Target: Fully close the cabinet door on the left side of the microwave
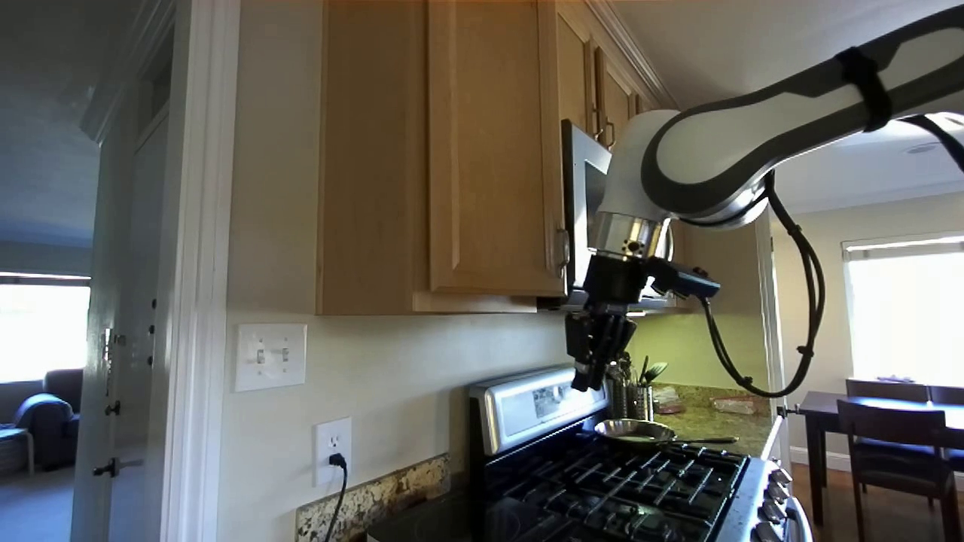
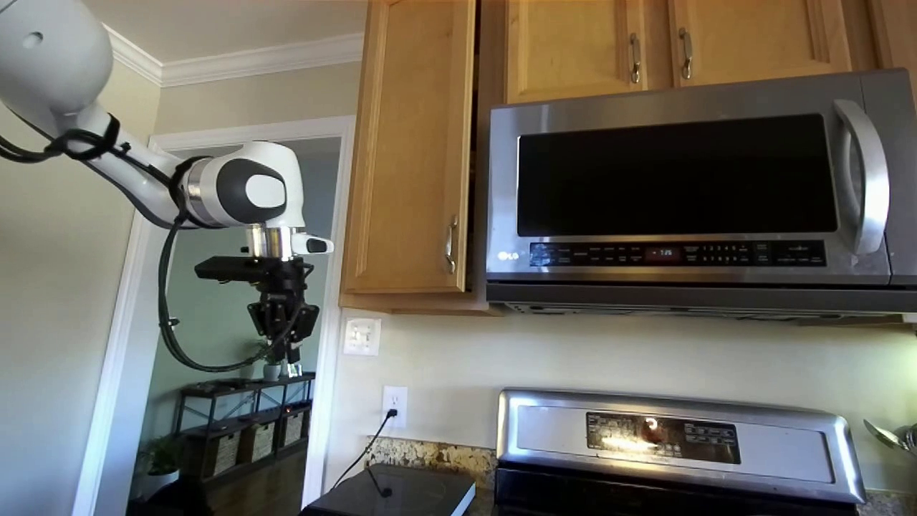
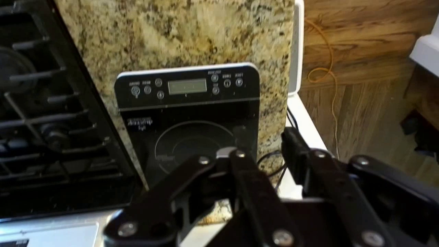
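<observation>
the cabinet door (image 2: 412, 158) stands ajar just left of the microwave (image 2: 677, 175) in an exterior view, a dark slit along its free edge. the jaws point downward, a modest gap between them in the wrist view.

- Smooth maple on the cabinet door (image 2: 412, 147), a soft satin sheen all the way down.
- Its bar handle (image 2: 450, 245)? Polished silvery metal, catching the light.
- Over to the microwave (image 2: 688, 201), all brushed stainless steel, with dark, glossy glass in the window (image 2: 677, 175)!
- The stove backguard (image 2: 666, 469) gleams in smooth metal, light flaring off its shiny control panel (image 2: 663, 438).
- Mottled granite along the countertop (image 3: 192, 34), then the induction cooktop (image 3: 192, 120): slick black glass by the look of it.
- Here's the robot arm (image 1: 753, 143): smooth white shells (image 1: 712, 154), a bright metal collar (image 1: 629, 232).
- Matt black on the gripper (image 3: 264, 139), dotted with shiny metal screws (image 3: 127, 229).
- And the floor (image 3: 363, 109) shows grained wood.
</observation>
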Controlling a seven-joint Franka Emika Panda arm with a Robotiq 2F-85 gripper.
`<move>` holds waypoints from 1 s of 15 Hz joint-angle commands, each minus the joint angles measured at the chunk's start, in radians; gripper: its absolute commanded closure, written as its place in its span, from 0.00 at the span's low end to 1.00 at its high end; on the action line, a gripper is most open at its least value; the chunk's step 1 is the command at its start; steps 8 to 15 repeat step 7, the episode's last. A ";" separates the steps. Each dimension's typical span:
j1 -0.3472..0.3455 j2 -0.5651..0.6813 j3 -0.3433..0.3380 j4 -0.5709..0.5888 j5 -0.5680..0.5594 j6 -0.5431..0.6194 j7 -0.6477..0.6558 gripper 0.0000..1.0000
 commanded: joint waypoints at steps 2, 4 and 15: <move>0.021 -0.092 -0.044 -0.092 0.084 -0.131 -0.035 0.31; 0.011 -0.108 -0.041 -0.105 0.083 -0.170 -0.026 0.18; 0.001 -0.068 -0.025 -0.076 0.059 -0.153 -0.015 0.24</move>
